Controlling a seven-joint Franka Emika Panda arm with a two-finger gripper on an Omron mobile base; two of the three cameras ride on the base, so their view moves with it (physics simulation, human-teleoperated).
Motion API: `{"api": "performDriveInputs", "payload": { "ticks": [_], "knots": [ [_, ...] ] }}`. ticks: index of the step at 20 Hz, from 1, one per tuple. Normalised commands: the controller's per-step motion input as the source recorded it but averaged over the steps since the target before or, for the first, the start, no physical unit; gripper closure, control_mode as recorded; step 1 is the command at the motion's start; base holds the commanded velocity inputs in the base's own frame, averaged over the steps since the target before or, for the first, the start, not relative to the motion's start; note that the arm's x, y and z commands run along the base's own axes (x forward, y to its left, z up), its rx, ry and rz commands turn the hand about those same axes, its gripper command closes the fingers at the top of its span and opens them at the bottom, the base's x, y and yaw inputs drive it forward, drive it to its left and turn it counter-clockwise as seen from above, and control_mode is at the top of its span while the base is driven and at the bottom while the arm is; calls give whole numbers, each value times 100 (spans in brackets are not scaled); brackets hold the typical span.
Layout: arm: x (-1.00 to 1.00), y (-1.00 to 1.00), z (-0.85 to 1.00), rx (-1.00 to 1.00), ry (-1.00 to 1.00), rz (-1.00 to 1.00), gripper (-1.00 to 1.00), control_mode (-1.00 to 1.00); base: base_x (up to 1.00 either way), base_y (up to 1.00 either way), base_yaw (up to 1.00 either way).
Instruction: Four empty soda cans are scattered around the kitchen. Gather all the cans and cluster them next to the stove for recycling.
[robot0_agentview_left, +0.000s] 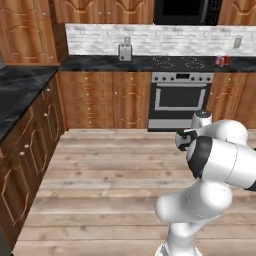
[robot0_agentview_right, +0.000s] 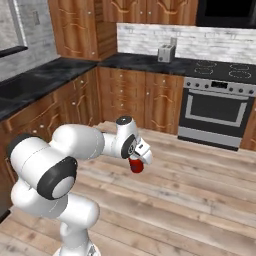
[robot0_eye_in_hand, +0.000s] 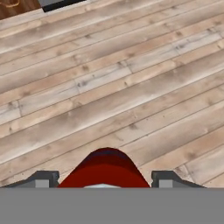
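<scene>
A red soda can hangs below my hand over the plank floor, with my gripper shut on it. In the hand view the same red can rises between the two dark fingertips. The stove stands against the back wall, its black cooktop marked with white rings. Three more cans, one red, one pinkish and one purple, stand on the counter just right of the cooktop.
A silver toaster sits on the back counter left of the stove. Brown cabinets with a black counter run along the left wall. Open wood floor lies between me and the stove.
</scene>
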Motion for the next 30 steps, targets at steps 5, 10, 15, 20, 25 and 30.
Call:
{"api": "performDriveInputs", "payload": {
  "ticks": [5,10,15,20,25,30],
  "knots": [
    [0,0,0,0,0,0,100,100,43,-54,2],
    [0,0,0,0,0,0,100,100,43,-55,2],
    [0,0,0,0,0,0,100,100,43,-55,2],
    [0,0,0,0,0,0,100,100,42,-54,2],
    [0,0,0,0,0,0,100,100,41,-54,2],
    [0,0,0,0,0,0,100,100,39,-54,2]
  ]
}}
